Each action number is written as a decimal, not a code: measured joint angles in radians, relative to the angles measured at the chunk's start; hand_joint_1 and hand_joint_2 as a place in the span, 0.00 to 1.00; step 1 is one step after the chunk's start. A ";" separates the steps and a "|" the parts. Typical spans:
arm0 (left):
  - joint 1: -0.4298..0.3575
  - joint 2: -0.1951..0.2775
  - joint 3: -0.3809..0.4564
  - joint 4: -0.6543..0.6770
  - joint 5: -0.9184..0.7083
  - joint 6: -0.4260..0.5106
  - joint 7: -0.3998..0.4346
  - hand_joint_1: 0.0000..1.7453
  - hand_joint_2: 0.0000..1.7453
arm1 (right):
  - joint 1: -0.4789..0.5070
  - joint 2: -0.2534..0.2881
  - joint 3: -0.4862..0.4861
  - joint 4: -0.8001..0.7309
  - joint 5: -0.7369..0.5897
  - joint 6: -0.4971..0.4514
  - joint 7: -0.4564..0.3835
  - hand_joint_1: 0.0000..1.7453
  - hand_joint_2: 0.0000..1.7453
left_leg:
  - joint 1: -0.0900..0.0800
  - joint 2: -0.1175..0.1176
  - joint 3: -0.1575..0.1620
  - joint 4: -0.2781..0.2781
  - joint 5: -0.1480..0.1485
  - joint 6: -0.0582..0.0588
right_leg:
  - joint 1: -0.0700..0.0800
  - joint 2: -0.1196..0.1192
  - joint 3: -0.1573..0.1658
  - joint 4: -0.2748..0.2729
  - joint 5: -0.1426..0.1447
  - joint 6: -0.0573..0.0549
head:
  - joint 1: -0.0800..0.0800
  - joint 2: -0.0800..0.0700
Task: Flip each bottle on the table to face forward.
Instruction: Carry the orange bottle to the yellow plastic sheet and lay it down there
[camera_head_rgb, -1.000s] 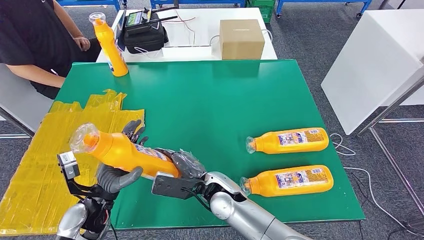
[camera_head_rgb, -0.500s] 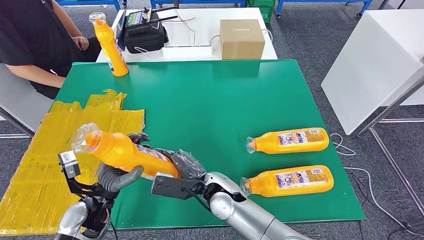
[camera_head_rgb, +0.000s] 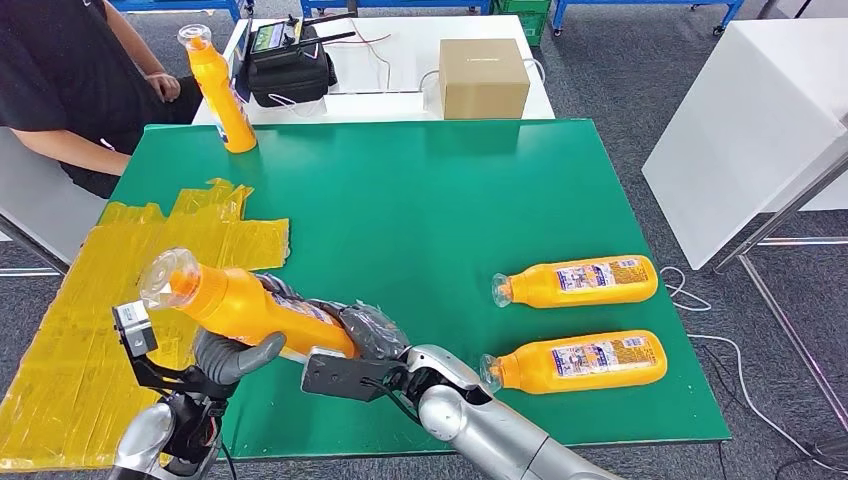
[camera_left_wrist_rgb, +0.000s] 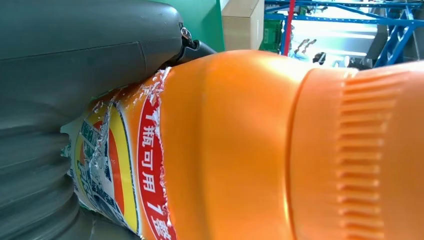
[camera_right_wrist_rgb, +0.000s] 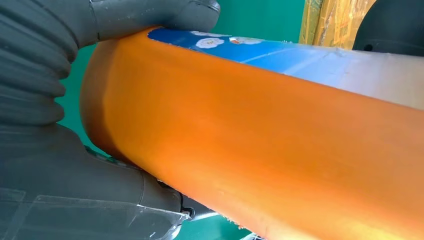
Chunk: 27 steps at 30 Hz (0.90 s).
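At the upper left of the head view an orange bottle (camera_head_rgb: 216, 92) stands upright on the far corner of the green table (camera_head_rgb: 420, 200), just in front of a seated person (camera_head_rgb: 60, 90); by the look of it that one is already dealt with. At lower left, over the edge of the crumpled yellow sheet (camera_head_rgb: 90, 300), the held bottle (camera_head_rgb: 240, 305) is lifted off the table and tilted, cap end up toward the left. The left hand (camera_head_rgb: 232, 352) grasps it near the shoulder, thumb wrapped under, and the right hand (camera_head_rgb: 365, 335) clasps its base end, so both hands hold this one bottle; the wrist views show its torn label pressed against grey fingers. It reads as mid-turn, not yet set down. At the right of the frame two more orange bottles, the farther (camera_head_rgb: 575, 281) and the nearer (camera_head_rgb: 575, 362), lie on their sides, caps pointing left, labels up. These seem untouched, so roughly half the job, perhaps more, remains.
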 joint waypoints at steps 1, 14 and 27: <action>0.000 0.000 0.001 0.000 0.007 -0.003 0.001 1.00 1.00 | 0.000 0.000 0.000 0.000 0.001 0.000 0.000 0.50 1.00 | 0.000 0.000 0.000 0.000 0.000 0.000 | 0.000 0.000 0.000 0.000 0.000 0.000 | 0.000 0.000; -0.065 0.050 0.077 -0.009 -1.441 0.846 0.122 1.00 1.00 | 0.180 -0.138 -0.188 -0.281 0.106 -0.093 0.013 0.00 0.00 | 0.000 -0.002 0.000 0.000 0.000 0.000 | 0.000 0.000 0.000 0.000 0.000 0.000 | 0.000 0.000; -0.038 0.182 0.192 0.105 -1.792 0.828 0.308 1.00 1.00 | 0.362 -0.313 -0.403 -0.729 0.175 -0.084 -0.044 0.00 0.00 | 0.000 0.000 -0.001 0.000 0.000 0.000 | 0.000 0.002 -0.001 0.000 0.000 0.000 | 0.000 0.000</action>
